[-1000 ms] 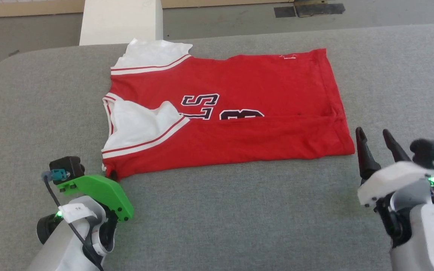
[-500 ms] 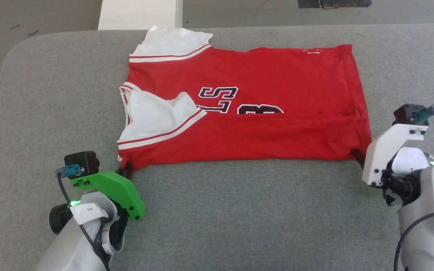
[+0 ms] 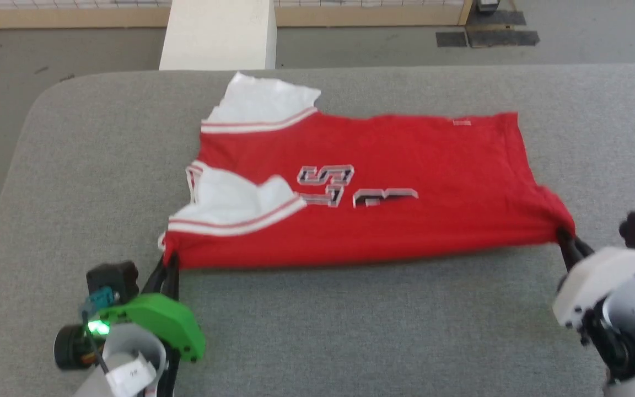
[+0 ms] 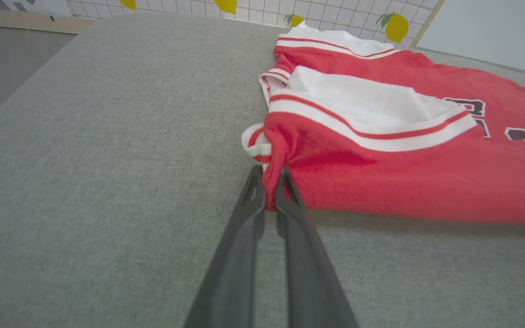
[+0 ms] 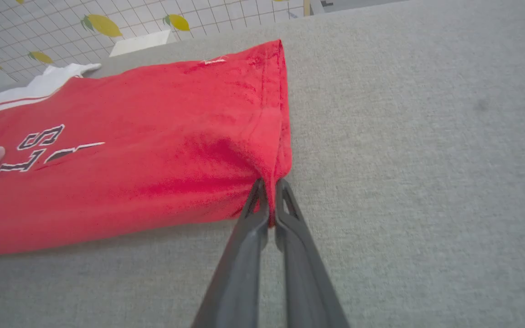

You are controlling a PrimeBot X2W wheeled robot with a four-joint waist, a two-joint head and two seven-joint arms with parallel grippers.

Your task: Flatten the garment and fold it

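Garment [image 3: 383, 160] lies on the grey worktop [image 3: 350, 336], towards its far side and between the two arms. We record its long axis as running left to right across the head view. The neck and sleeve end points to the robot's left and the hem [image 3: 521, 154] to its right. The near long edge is doubled over onto the chest and covers the lower part of the lettering [image 3: 326, 182]. The near sleeve [image 3: 229, 196], white, lies folded onto the red body. The far sleeve [image 3: 265, 102] sticks out towards the worktop's far edge. We see the left hand [image 3: 167, 266] clenched on the near corner at the sleeve end, with red cloth bunched between its fingers in the left wrist view. The right hand [image 3: 564, 236] is clenched on the near hem corner, where the cloth is drawn to a point. Between the two hands the near edge runs nearly straight and casts a narrow shadow on the worktop.
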